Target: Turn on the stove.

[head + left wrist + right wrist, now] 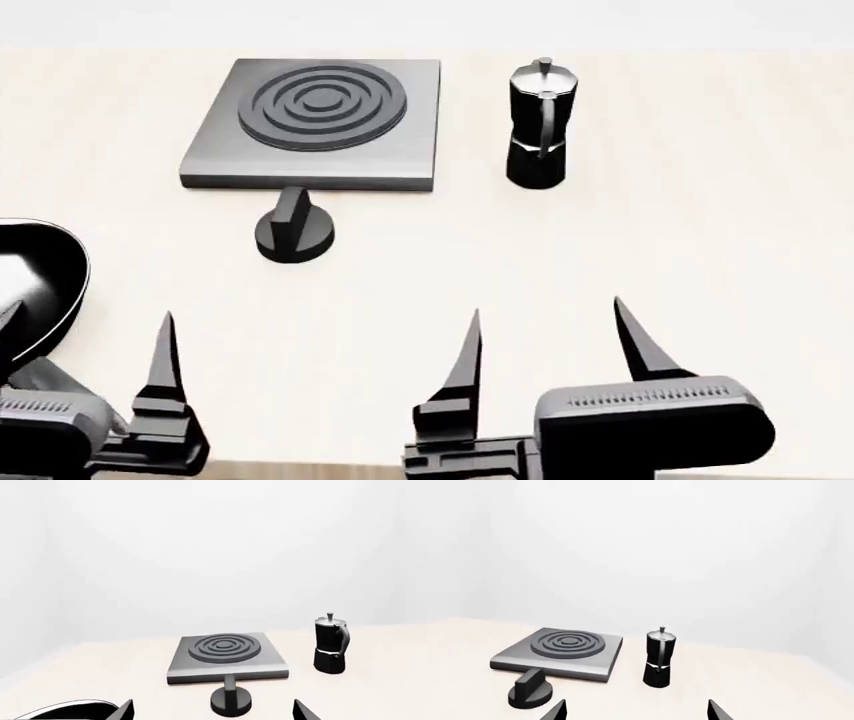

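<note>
Our left gripper [213, 712], fingers spread, should straddle the knob [295, 230] ridge squarely; then close and twist.

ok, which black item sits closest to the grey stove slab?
The small black round knob, right at the slab's front edge. The black moka pot stands apart beside it.

No readable text, label, brand, number or sign appears in any view.

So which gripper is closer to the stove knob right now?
The left gripper, by a little. The knob sits ahead of it, within the spread of its open jaws, while the right gripper is off to the knob's right, nearer the moka pot.
</note>
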You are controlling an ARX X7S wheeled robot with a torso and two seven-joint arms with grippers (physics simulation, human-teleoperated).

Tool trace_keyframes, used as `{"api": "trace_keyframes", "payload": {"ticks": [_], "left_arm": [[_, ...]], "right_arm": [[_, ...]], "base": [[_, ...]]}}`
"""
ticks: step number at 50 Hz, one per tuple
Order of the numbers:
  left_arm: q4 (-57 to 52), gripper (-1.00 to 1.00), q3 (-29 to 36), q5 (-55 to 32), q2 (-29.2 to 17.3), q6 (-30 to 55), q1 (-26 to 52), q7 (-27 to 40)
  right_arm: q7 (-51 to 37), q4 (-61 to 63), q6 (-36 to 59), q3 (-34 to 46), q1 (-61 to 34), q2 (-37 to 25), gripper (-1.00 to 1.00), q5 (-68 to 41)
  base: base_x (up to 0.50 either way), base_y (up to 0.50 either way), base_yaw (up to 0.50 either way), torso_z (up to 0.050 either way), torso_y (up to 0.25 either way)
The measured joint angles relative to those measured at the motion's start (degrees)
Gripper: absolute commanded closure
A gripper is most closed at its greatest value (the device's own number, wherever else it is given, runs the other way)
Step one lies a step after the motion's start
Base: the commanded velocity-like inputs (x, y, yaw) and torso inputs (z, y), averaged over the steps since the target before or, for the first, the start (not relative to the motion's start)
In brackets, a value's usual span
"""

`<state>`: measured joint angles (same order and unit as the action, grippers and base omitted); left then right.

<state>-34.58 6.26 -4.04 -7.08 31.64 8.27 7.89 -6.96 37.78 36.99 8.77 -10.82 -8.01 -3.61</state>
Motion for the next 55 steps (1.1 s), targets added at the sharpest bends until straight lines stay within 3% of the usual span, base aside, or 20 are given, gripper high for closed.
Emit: {"api": "trace_keyframes", "payload": {"ticks": [26, 55], "left_arm": [[-7.0, -1.00, 0.2, -2.7, -0.5, 6.0, 4.1, 1.5], [-6.9, -1.00, 0.6, -4.1, -1.5, 5.6, 4.4, 3.1]], "right_arm": [[-1.6, 5.5, 5.1, 0.1, -3.5, -1.7, -1.00, -0.4], [-3.2, 6.1, 6.2, 1.7, -4.4, -2.8, -1.00, -0.2]], "base": [[0.00, 0.00, 0.00, 0.000, 0.000], [0.00, 0.34, 0.00, 0.000, 0.000]]}}
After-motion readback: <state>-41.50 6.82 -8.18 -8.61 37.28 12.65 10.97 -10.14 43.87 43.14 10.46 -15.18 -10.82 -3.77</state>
